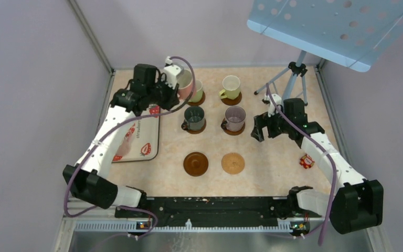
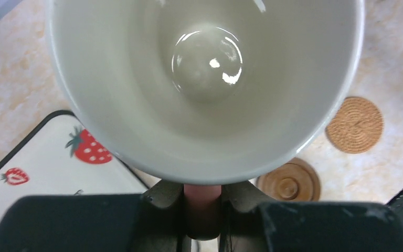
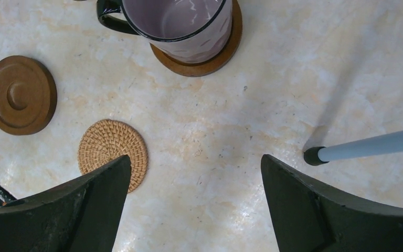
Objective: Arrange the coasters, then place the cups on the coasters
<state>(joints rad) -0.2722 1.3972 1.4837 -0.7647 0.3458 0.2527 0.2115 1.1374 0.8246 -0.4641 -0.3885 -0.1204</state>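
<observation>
Beige surface [image 1: 273, 157]: we see left hand [image 2: 202, 202] clenched on pink cup [image 2: 204, 89], just beyond far corner of tray [image 1: 149, 131]. Right hand [image 3: 195, 163] released, well right of tray.

The pink cup [image 2: 136, 105] ran off the left wrist view's top edge; overhead, it half hid a light green cup [image 1: 198, 90]. The left arm [image 1: 109, 137] covered part of the strawberry tray [image 1: 147, 131]. A red object [image 1: 307, 160] was too small to identify.
</observation>
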